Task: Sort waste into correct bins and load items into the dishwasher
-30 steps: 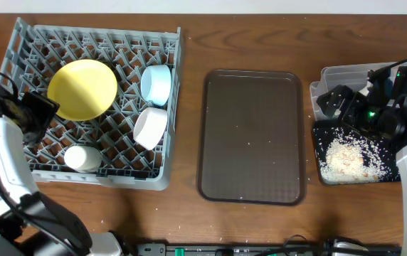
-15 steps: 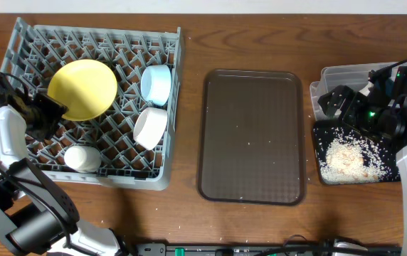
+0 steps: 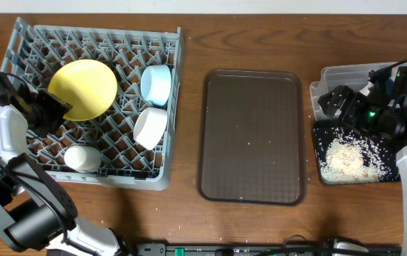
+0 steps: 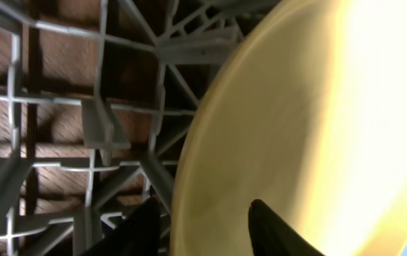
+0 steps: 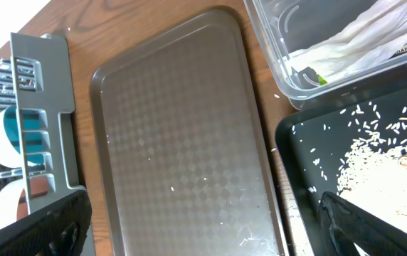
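Observation:
The yellow plate (image 3: 84, 88) stands tilted in the grey dish rack (image 3: 25, 43), beside the light blue bowl (image 3: 156, 83), the white bowl (image 3: 150, 128) and the white cup (image 3: 82, 158). My left gripper (image 3: 53, 111) is closing on the plate's left rim; in the left wrist view its fingers (image 4: 207, 227) straddle the plate (image 4: 317, 121). My right gripper (image 3: 336, 104) is open and empty (image 5: 214, 227), over the table by the clear tub (image 5: 275, 60), which holds the white napkin (image 5: 374, 32) and green wrapper (image 5: 319, 79). Rice scraps (image 5: 385, 171) lie in the black tray (image 5: 299, 139).
The dark brown serving tray (image 3: 253, 135) lies between the rack and the bins, with a few rice grains on it. The clear tub (image 3: 342, 75) and black tray (image 3: 324, 174) sit at the right edge. Stray grains dot the table's front edge.
My left arm has swung in toward the rack and its gripper has moved slightly right along the plate's rim. The plate has barely shifted. The right arm has not moved.

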Controlling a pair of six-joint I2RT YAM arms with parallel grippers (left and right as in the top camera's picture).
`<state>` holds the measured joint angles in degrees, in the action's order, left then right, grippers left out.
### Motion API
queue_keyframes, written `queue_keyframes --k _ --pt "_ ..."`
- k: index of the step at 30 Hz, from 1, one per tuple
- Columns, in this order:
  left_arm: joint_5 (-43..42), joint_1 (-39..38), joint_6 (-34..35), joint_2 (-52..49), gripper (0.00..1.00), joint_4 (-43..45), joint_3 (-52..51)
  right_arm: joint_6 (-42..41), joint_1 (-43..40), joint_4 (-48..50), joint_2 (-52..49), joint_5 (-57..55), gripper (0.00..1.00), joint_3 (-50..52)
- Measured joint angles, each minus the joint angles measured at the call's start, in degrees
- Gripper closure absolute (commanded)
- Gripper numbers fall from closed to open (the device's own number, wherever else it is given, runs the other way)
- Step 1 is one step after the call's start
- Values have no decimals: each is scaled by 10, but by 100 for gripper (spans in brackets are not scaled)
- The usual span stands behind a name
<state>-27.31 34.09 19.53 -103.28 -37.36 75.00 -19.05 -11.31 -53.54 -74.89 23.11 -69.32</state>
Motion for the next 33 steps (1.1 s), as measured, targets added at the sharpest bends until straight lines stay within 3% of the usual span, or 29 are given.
queue_keyframes --k 3,8,18,24,33 --pt "-3 0 -3 -1 69 4 -1 0 0 0 0 0 1 0" --pt "-7 2 -24 -1 92 6 -1 0 0 1 0 0 1 0" --pt "-26 6 -85 -1 93 12 -1 0 0 2 0 0 1 0" --pt "-81 0 -121 7 92 3 -7 0 0 3 0 -2 1 0" --pt "-80 -69 -179 151 92 -13 -11 0 0 7 0 -3 1 0"
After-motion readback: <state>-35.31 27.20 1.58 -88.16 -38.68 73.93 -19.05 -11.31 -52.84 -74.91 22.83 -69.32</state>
